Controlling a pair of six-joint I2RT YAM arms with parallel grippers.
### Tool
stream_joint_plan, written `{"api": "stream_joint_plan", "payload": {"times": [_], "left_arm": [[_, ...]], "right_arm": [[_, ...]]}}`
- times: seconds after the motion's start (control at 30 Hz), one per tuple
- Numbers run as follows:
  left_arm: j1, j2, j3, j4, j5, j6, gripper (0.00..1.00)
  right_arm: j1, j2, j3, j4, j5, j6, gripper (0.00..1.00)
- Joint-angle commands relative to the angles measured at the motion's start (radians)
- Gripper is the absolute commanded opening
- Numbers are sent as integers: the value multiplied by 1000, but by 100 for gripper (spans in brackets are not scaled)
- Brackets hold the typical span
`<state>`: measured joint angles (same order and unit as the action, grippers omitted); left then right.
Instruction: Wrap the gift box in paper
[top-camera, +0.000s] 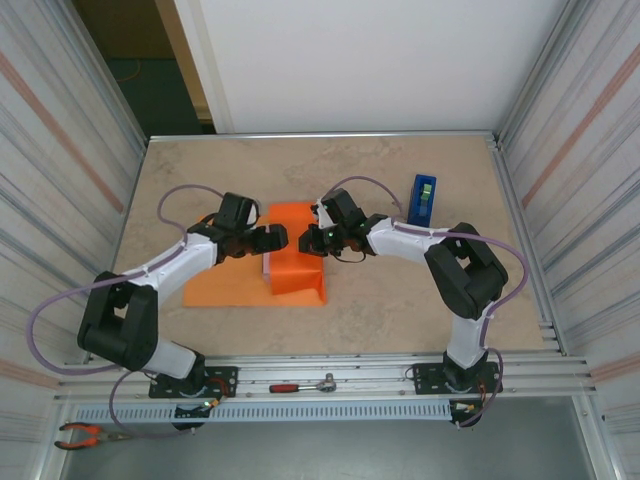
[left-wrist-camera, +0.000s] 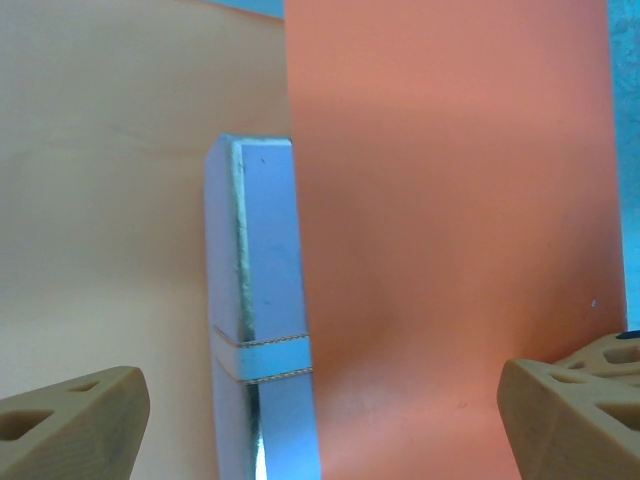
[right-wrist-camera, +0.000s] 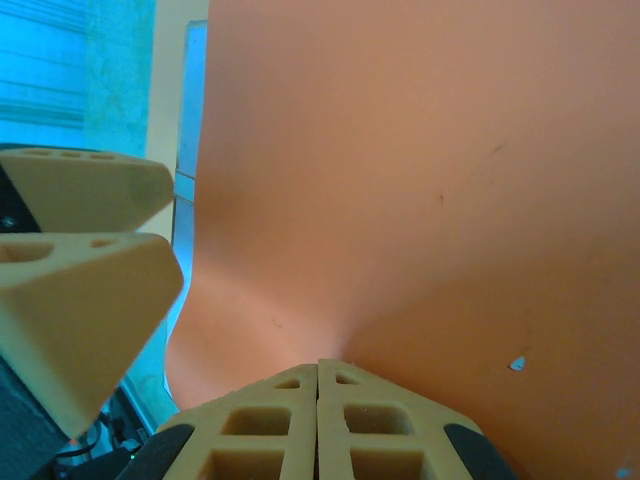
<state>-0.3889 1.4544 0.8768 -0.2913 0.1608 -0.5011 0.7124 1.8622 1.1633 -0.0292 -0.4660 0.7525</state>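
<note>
The orange paper (top-camera: 232, 288) lies on the table and is folded up over the gift box (top-camera: 268, 267), whose pale side shows at the fold's left. In the left wrist view the box (left-wrist-camera: 258, 300) stands as a pale block with a ribbon band, the paper (left-wrist-camera: 450, 250) covering its right side. My left gripper (top-camera: 277, 238) hovers open over the box top, its fingers (left-wrist-camera: 70, 420) wide apart and holding nothing. My right gripper (top-camera: 308, 240) faces it from the right, shut on the paper (right-wrist-camera: 400, 180), which puckers at its fingertips (right-wrist-camera: 318, 372).
A blue tape dispenser (top-camera: 423, 199) stands at the back right. A red-handled tool (top-camera: 300, 385) lies on the front rail, and pliers (top-camera: 85, 435) lie below the left base. Ribbed walls close in both sides.
</note>
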Motion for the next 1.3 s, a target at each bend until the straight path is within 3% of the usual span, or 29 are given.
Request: {"api": "stream_joint_plan", "payload": {"times": [0.0, 0.23, 0.27, 0.33, 0.43, 0.53, 0.6, 0.67, 0.83, 0.87, 0.9, 0.93, 1.07, 1.2, 1.27], "left_arm": [[-19, 15, -41, 47, 37, -42, 88], [-63, 34, -92, 89, 19, -76, 60], [-73, 37, -92, 90, 13, -81, 58], [-91, 40, -91, 90, -4, -94, 55], [-130, 46, -81, 90, -35, -125, 54], [-184, 67, -58, 85, -77, -169, 53], [-225, 90, -37, 83, -117, -210, 52], [-262, 117, -14, 74, -153, -248, 51], [-330, 174, 39, 50, -251, -364, 50], [-343, 182, 44, 50, -264, -391, 50], [-353, 190, 50, 53, -277, -416, 49], [-362, 197, 54, 52, -285, -437, 49], [-399, 217, 69, 57, -331, -517, 46], [-412, 244, 105, 47, -354, -512, 43], [-412, 255, 123, 34, -362, -483, 43]], "right_arm": [[4, 7, -31, -32, 19, 15, 6], [-26, -89, -44, -48, 16, 8, 8], [-38, -121, -51, -60, 26, 2, 11], [-62, -200, -61, -104, 62, -21, 29], [-93, -318, -70, -224, 185, -92, 44], [-115, -416, -86, -321, 304, -186, 46], [-163, -473, -128, -331, 290, -222, 53], [-232, -524, -185, -325, 273, -204, 53], [-447, -620, -290, -296, 22, -191, 51], [-466, -639, -299, -310, 19, -213, 65], [-473, -659, -308, -331, 52, -229, 86], [-474, -679, -317, -345, 85, -242, 99], [-484, -710, -327, -389, 115, -271, 98], [-485, -682, -343, -361, 32, -245, 99], [-487, -654, -346, -357, 2, -244, 90]]}}
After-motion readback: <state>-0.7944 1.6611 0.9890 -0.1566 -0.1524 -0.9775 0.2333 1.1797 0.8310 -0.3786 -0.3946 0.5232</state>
